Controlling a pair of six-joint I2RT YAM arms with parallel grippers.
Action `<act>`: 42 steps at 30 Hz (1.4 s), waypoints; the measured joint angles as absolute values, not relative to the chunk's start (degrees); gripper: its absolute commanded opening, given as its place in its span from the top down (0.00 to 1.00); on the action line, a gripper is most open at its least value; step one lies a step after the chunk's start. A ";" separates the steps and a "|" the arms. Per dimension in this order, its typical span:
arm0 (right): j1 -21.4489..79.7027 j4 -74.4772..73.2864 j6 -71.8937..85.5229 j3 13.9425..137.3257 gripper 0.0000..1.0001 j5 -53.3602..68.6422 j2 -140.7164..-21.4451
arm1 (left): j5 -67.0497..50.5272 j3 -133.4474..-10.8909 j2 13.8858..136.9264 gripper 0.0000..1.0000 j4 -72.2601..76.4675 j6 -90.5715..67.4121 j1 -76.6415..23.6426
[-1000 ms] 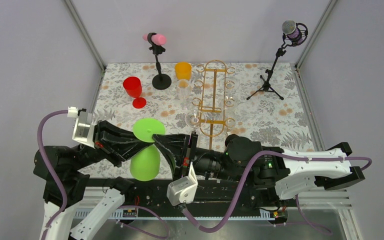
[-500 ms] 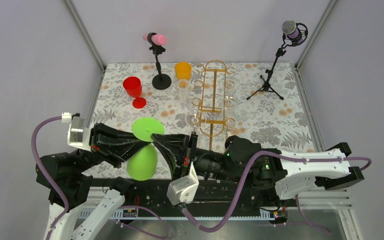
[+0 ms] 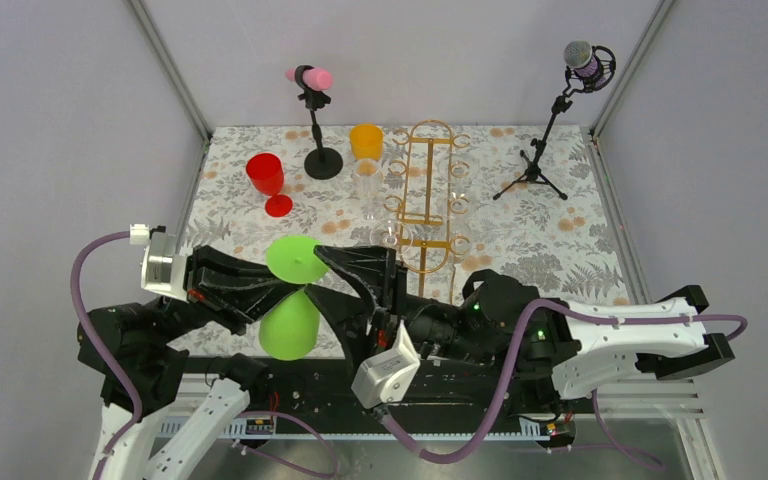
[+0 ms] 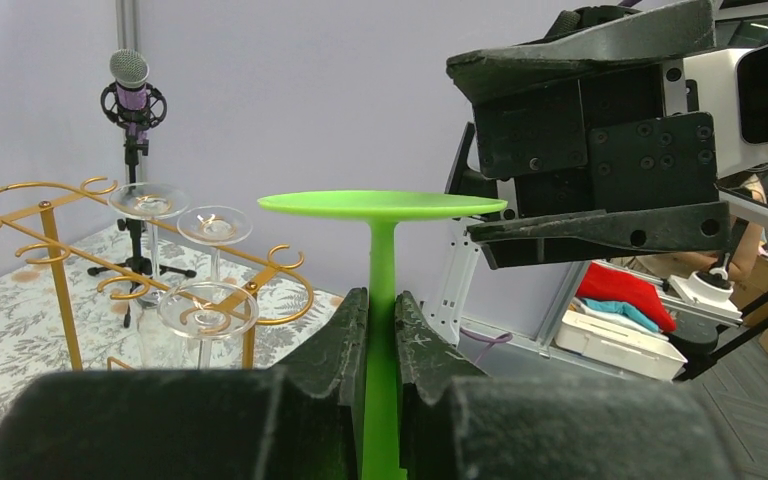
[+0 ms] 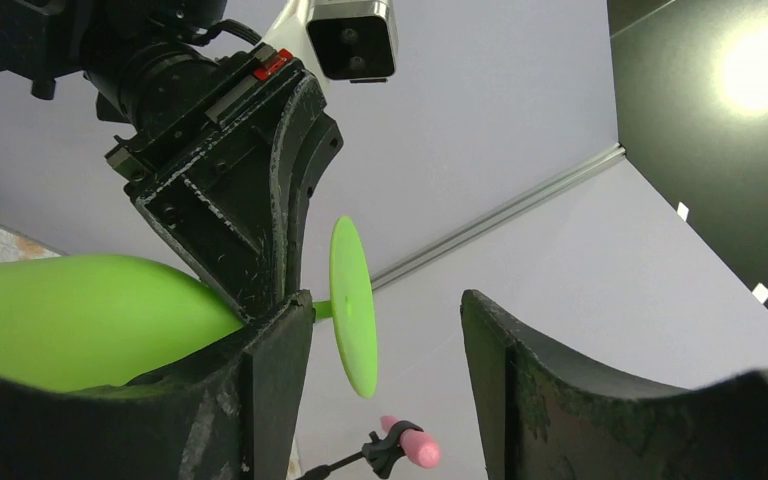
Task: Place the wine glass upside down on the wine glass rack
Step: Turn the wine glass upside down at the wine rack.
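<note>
A lime green wine glass (image 3: 288, 325) hangs upside down near the table's front edge, bowl down and round foot (image 3: 295, 258) up. My left gripper (image 4: 382, 300) is shut on its stem (image 4: 382, 250), just under the foot. My right gripper (image 5: 385, 340) stands open next to it, and the foot's rim (image 5: 352, 305) reaches in between its fingers without touching either. The gold wire wine glass rack (image 3: 428, 190) stands at mid-table behind both arms, with clear glasses (image 4: 208, 308) hanging foot-up from its hooks.
A red wine glass (image 3: 266, 178) stands at the back left. An orange-bowled glass (image 3: 366, 140) stands beside the rack. A pink microphone on a round-base stand (image 3: 315, 120) and a purple one on a tripod (image 3: 550, 120) stand along the back. Grey walls enclose the flowered table.
My right gripper was shut by the glass stem and has opened and drawn a little back and to the right. The left gripper keeps its hold and has barely shifted.
</note>
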State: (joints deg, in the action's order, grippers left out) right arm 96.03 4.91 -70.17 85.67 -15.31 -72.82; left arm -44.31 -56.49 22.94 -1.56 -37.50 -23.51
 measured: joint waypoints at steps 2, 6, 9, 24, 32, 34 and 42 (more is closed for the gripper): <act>96.03 4.64 -69.49 84.68 0.34 -14.66 -71.59 | -44.18 -56.47 22.94 1.00 -1.67 -37.01 -23.51; 96.03 3.29 -66.02 82.56 0.33 -13.63 -67.64 | -43.38 -55.59 22.98 1.00 -2.07 -34.33 -23.51; 96.03 0.03 -59.11 84.03 0.32 -16.73 -65.08 | -43.03 -54.96 23.83 1.00 -2.15 -32.25 -23.51; 69.71 -31.48 -16.84 101.75 0.34 -26.94 -60.01 | -36.58 -55.81 34.20 1.00 -2.94 -19.33 -23.24; 58.24 -39.64 -2.85 95.04 0.37 -33.74 -53.23 | -36.25 -53.67 40.45 1.00 4.93 -17.15 -20.14; 56.14 -41.12 -0.51 93.43 0.37 -35.44 -51.77 | -36.36 -52.69 41.74 1.00 8.23 -17.08 -19.16; 46.59 -44.03 5.56 86.56 0.37 -36.34 -47.35 | -38.52 -49.43 47.99 1.00 22.33 -17.15 -16.40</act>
State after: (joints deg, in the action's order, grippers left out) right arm 46.59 -44.03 5.56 86.56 -36.34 -47.35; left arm -38.52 -49.43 47.99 22.33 -17.15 -16.40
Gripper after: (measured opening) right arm 0.635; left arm 0.102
